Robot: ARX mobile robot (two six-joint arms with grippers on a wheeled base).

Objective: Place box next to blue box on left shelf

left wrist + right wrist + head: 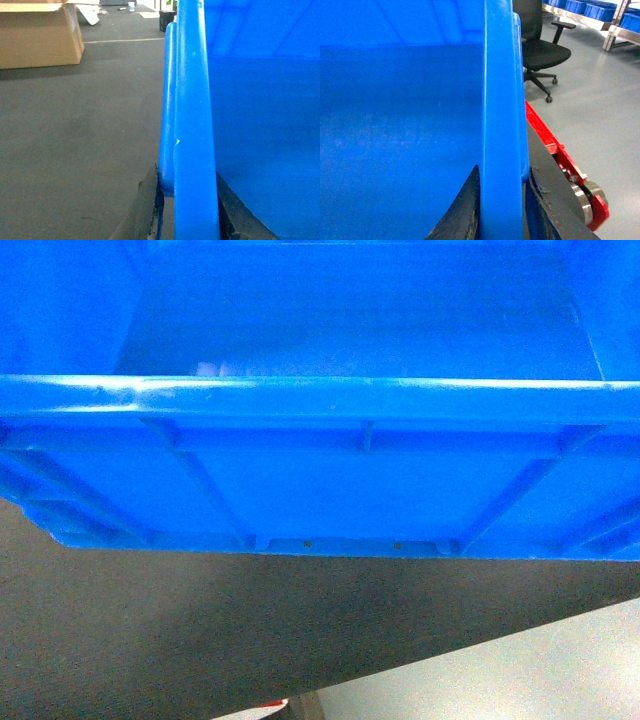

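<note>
writing: none legible | box (330, 480): rim sits between the fingers of my left gripper (187, 210) and my right gripper (502, 210) | both clamped on rim

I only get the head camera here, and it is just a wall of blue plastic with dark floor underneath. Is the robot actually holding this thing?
Observer: Yes. In the left wrist view the left gripper has a dark finger on each side of the box rim.
Operator: And the other side?
Observer: Same there: the right gripper straddles the opposite rim, one finger inside the wall, one outside.
Operator: What is around the robot?
Observer: A cardboard carton stands on the dark floor to its left.
Operator: Anything on the right?
Observer: A black office chair on grey floor, and racks holding blue crates far behind it.
</note>
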